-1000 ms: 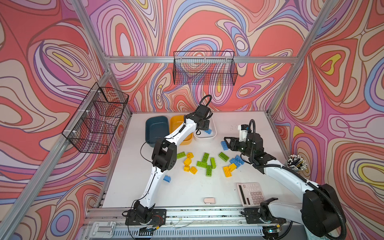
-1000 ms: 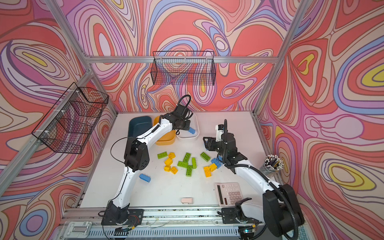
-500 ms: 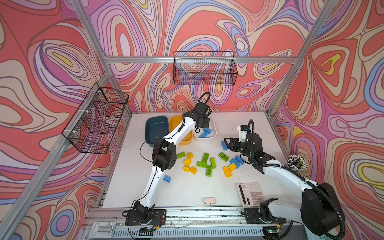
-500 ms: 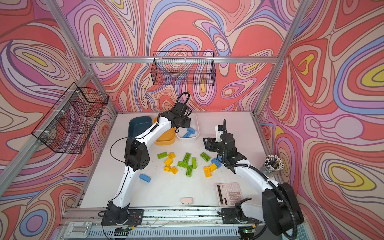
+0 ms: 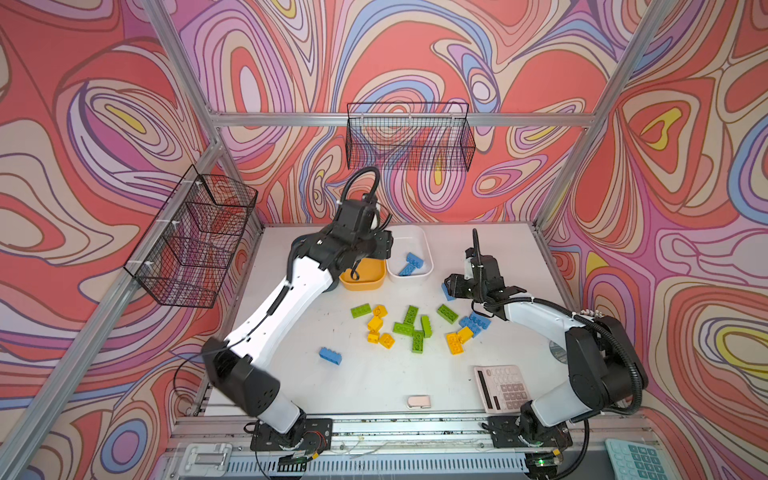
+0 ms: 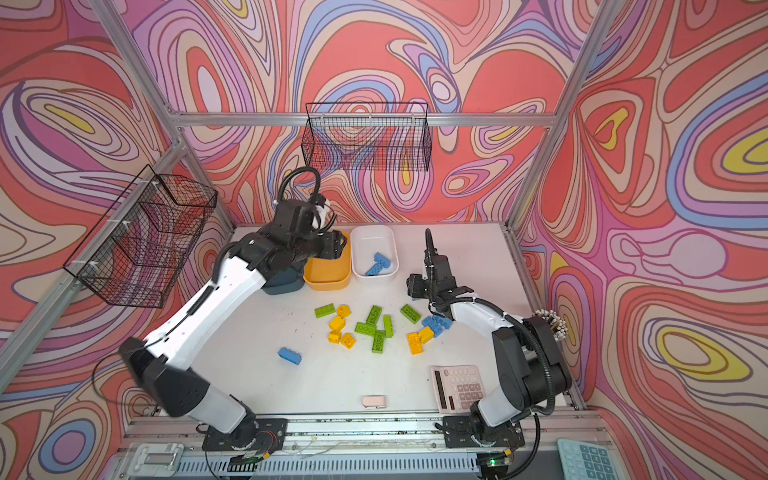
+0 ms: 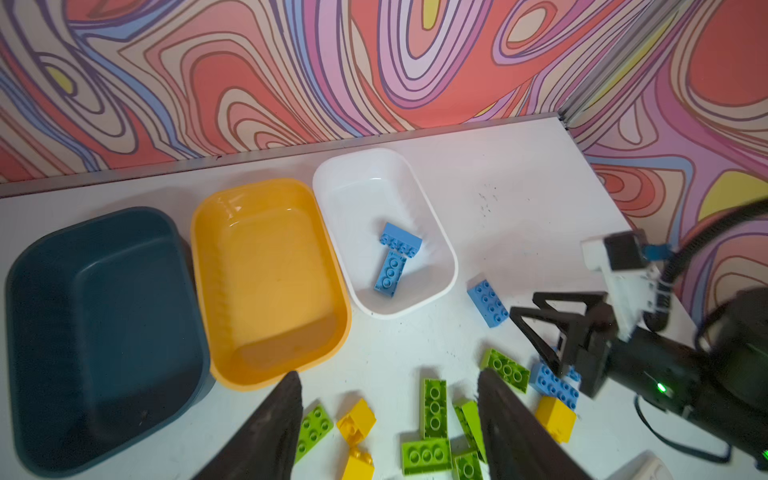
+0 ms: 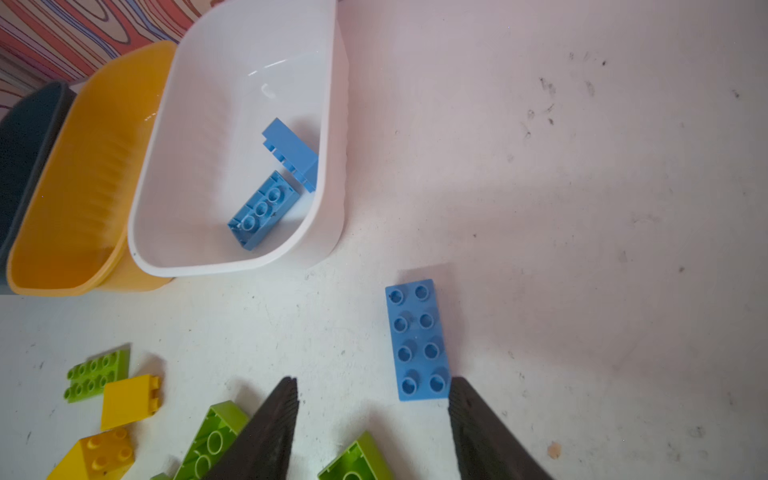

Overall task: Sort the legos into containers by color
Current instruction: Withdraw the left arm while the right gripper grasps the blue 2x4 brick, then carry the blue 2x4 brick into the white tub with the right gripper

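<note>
Containers: white tub (image 7: 361, 199) and yellow-orange tub (image 7: 266, 270), glossy moulded plastic; dark teal tub (image 7: 104, 332), duller plastic. Studded bricks (image 8: 417, 338): smooth, lightly shiny plastic. Matt white tabletop (image 8: 582, 208), scuffed and speckled; black wire-mesh baskets (image 5: 409, 137); brushed metal frame rails (image 5: 291, 119).

- The walls (image 5: 415, 50) on three sides carry a swirling pattern in red, pink, purple, blue and yellow.
- Aluminium bars (image 5: 399, 119) frame them.
- A black back wire basket (image 5: 409, 137) hangs behind and above the left end effector (image 6: 336, 246).
- A side wire basket (image 5: 195, 237) hangs well to its left.
- The white tabletop (image 5: 374, 382) below it shows small dark scuffs.
- The light is even and the shadows are soft.
</note>
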`<move>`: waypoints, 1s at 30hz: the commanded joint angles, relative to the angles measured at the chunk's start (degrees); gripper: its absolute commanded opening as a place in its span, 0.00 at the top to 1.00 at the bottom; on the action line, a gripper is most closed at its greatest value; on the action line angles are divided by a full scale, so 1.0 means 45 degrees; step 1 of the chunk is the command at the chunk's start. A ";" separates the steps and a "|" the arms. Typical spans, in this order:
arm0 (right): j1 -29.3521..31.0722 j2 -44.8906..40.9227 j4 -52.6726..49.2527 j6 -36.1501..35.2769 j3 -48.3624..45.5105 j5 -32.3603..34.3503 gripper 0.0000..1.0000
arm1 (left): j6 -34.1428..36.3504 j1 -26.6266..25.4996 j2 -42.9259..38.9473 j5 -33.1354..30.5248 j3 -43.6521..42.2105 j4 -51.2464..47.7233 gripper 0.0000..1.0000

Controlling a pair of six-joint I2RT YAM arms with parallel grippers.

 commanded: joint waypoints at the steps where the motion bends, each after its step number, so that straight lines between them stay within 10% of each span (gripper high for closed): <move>1: 0.0048 0.0657 -0.0841 -0.0551 0.0631 0.0623 0.38 | -0.0111 0.0000 -0.1511 -0.0125 -0.2200 -0.0179 0.33; 12: 0.0063 0.2806 -0.1374 -0.0986 0.1363 0.0922 0.41 | -0.1010 0.0000 -0.6818 -0.1029 -0.7661 -0.0565 0.33; 30: 0.0907 0.3388 -0.1728 -0.1543 0.1461 0.2727 0.64 | -0.0209 0.0078 -0.7611 -0.2163 -0.9065 -0.0639 0.33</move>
